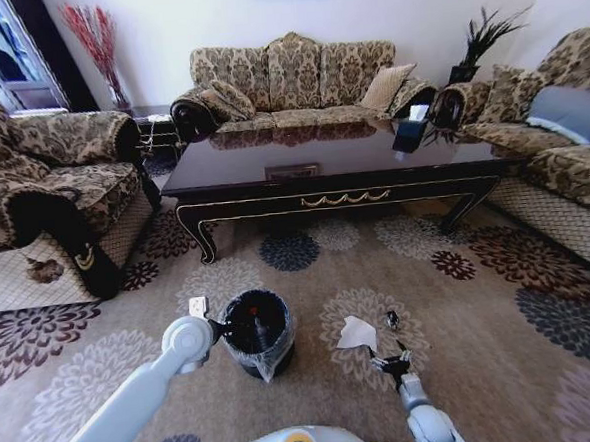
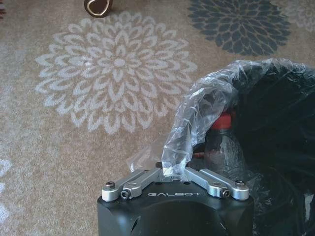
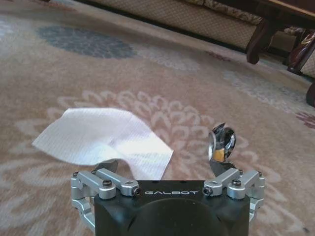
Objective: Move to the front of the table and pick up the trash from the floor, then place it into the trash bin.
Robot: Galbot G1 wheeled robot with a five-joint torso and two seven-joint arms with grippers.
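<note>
The dark glossy table (image 1: 331,157) stands ahead across the carpet. The black trash bin (image 1: 257,334) sits on the floor close in front of me, with a red-capped bottle (image 2: 224,140) inside it. My left gripper (image 1: 218,331) (image 2: 172,172) hovers at the bin's rim, shut on a strip of clear crinkled plastic (image 2: 197,113); I cannot tell whether it is a loose wrapper or part of the liner. A white paper scrap (image 1: 357,332) (image 3: 98,135) lies right of the bin. My right gripper (image 1: 389,361) (image 3: 162,169) is low and open, with the paper's corner between its fingers. A small shiny bit (image 1: 392,320) (image 3: 221,145) lies beside it.
A small white piece (image 1: 198,307) left of the bin is part of my left wrist. Patterned sofas (image 1: 43,196) (image 1: 560,135) flank the table and a third (image 1: 286,81) stands behind it. Open flowered carpet (image 1: 481,310) lies between me and the table.
</note>
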